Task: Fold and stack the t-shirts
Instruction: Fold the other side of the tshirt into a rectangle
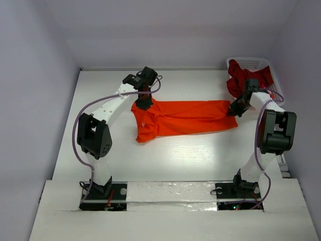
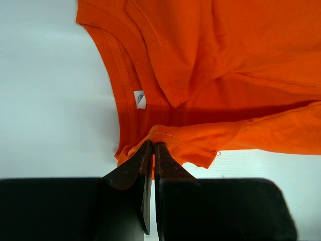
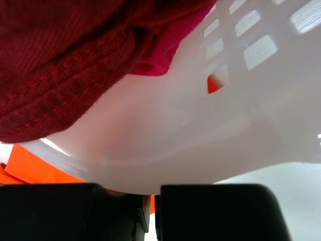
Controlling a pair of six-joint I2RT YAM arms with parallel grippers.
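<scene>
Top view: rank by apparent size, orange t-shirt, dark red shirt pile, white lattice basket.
1. bright orange cloth t-shirt
2. dark red cloth shirt pile and white plastic lattice basket: look alike, overlapping, no ranking.

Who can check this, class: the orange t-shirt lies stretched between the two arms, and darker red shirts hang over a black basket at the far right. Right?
No: the basket is white, not black, as the top external view shows. The orange t-shirt and darker red shirts are as stated.
</scene>
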